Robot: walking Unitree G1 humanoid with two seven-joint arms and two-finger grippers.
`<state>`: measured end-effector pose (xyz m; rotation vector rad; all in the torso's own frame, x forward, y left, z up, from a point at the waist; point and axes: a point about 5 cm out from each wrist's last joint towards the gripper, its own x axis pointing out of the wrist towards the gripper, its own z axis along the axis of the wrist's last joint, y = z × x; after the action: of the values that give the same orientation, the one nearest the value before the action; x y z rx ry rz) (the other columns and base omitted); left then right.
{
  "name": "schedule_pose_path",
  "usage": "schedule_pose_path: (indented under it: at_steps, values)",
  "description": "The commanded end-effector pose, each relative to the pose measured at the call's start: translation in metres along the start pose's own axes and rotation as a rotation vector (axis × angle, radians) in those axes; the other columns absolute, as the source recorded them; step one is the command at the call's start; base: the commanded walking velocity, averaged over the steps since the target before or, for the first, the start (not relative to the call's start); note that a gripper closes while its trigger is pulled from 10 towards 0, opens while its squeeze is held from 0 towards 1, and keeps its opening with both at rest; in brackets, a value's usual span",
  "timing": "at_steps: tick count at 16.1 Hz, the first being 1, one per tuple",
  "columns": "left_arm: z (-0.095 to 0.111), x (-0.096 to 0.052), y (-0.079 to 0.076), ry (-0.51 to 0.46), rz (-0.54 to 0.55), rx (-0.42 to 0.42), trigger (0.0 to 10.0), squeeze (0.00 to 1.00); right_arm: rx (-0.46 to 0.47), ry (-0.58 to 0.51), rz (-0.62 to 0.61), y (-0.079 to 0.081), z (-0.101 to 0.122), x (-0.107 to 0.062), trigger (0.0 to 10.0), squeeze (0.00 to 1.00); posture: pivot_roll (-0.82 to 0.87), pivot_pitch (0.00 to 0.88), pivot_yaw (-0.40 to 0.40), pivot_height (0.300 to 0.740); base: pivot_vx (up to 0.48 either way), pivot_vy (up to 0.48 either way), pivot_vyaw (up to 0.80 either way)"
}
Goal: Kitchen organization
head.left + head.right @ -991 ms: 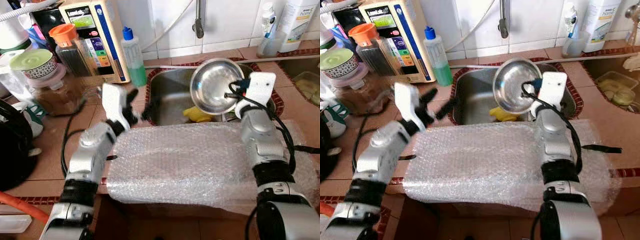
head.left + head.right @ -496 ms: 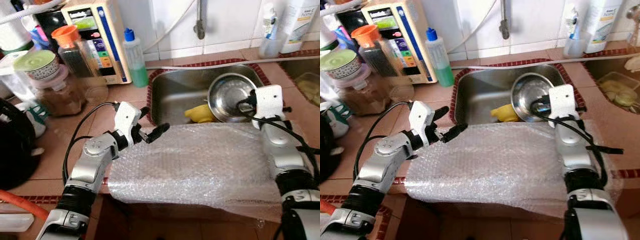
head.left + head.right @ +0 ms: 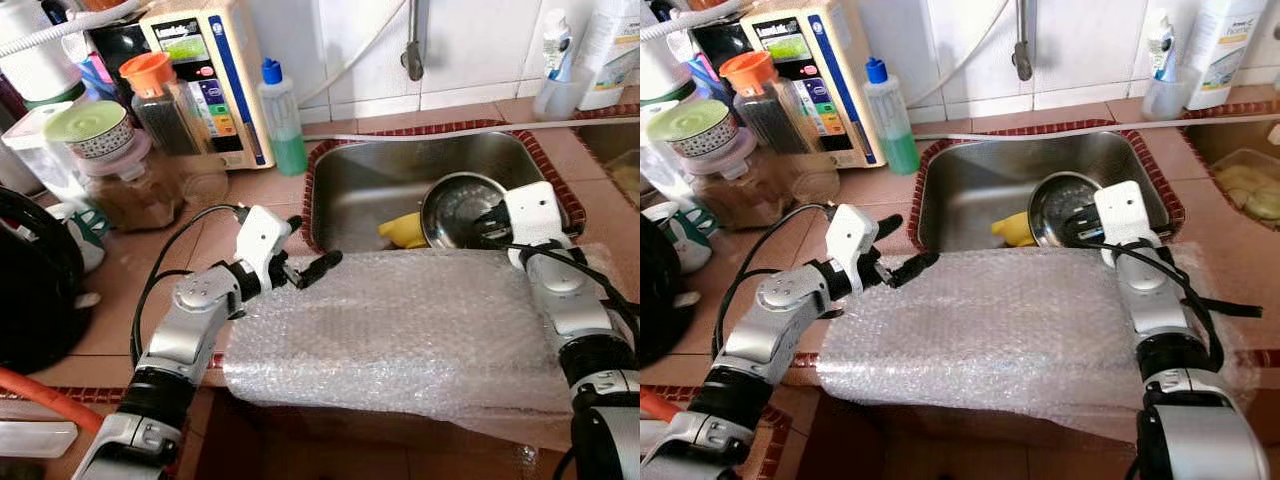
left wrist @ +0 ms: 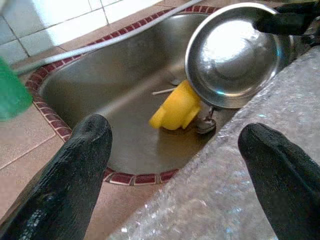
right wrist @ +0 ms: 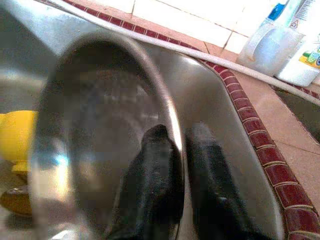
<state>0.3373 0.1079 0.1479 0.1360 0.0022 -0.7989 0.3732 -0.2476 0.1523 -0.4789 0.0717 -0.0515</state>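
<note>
A steel bowl (image 3: 459,207) sits tilted in the steel sink (image 3: 380,185), leaning near a yellow cup (image 3: 404,229). My right gripper (image 3: 492,219) is shut on the bowl's rim, one finger inside and one outside, as the right wrist view shows on the bowl (image 5: 100,145). My left gripper (image 3: 305,255) is open with nothing between its fingers (image 4: 70,175), hovering over the near left corner of the sink, at the edge of a bubble wrap sheet (image 3: 400,330). The left wrist view looks at the bowl (image 4: 232,55) and yellow cup (image 4: 177,107).
Bubble wrap covers the counter in front of the sink. Behind left stand a green soap bottle (image 3: 282,118), a water purifier (image 3: 205,75), jars (image 3: 150,90) and a lidded bowl (image 3: 88,128). A tap (image 3: 414,40) hangs over the sink. Bottles (image 3: 560,60) stand at the back right.
My right gripper has lowered the bowl from above the sink down into it. My left gripper came down toward the sink's near left corner and settled there.
</note>
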Motion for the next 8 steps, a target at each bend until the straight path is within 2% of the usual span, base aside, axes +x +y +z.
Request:
schedule_pose_path:
  at_steps: [1, 8]
  values:
    - [0.0027, 0.0002, 0.0069, 0.005, 0.038, 0.027, 10.0, 1.00, 0.003, 0.180, 0.093, 0.0258, -0.0421, -0.0129, 10.0, 1.00, -0.30, 0.089, 0.236, 0.740, 0.000, 0.000, 0.00]
    - [0.0035, 0.0033, 0.0125, 0.001, 0.091, 0.027, 10.0, 1.00, 0.036, 0.156, 0.057, 0.0230, -0.0367, -0.0112, 10.0, 1.00, -0.31, 0.084, 0.236, 0.740, 0.000, 0.000, 0.00]
